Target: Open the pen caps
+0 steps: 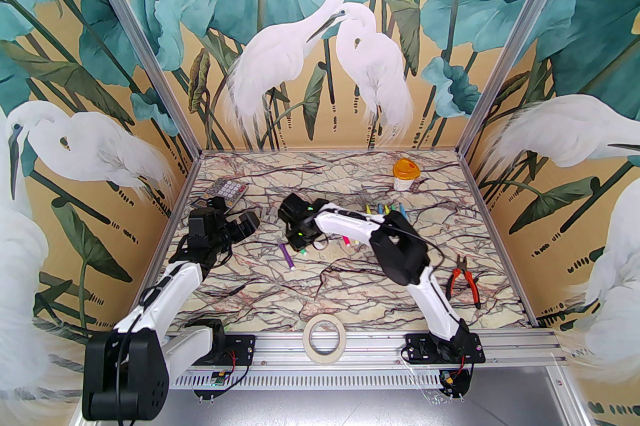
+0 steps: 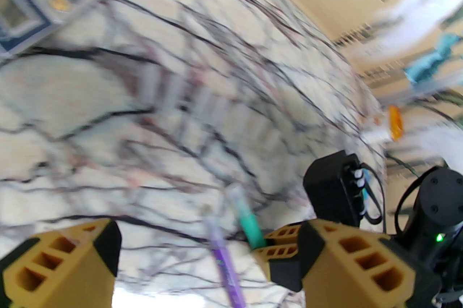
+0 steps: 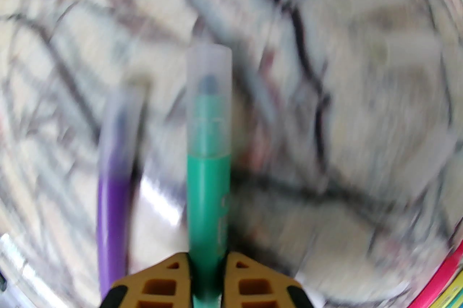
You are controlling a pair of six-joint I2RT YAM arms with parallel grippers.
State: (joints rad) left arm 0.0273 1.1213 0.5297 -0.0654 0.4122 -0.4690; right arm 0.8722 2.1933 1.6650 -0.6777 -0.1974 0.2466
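1. The right tool [image 3: 207, 265] is clamped narrowly on the lower body of a green pen [image 3: 208, 198], which runs straight up the middle of the right wrist view.
2. A clear cap [image 3: 209, 100] sits on the pen's far end, in the upper middle of that frame, with the dark tip showing through it.
3. A purple pen [image 3: 112, 198] lies on the bench [image 1: 350, 294] just left of the green one and roughly parallel to it. Its own second cap [image 3: 121, 118] is on, though blurred.
4. The left tool [image 2: 197, 263] is spread wide and grips nothing, with its yellow fingers [image 2: 61, 263] at the bottom corners of the left wrist view. The green and purple pens show between them, further off.
5. In the top view the left tool sits left of centre and the right tool at centre, with the purple pen just below the right tool.
6. A row of other pens [image 1: 385, 209] lies right of centre, and a few more pens [image 1: 348, 242] lie beside the right arm.
7. A calculator [image 1: 227, 190] is at the bench's upper left, an orange-lidded jar [image 1: 406, 174] at its upper right, pliers [image 1: 465, 281] at the right, and a tape roll [image 1: 324, 334] at the bottom centre.
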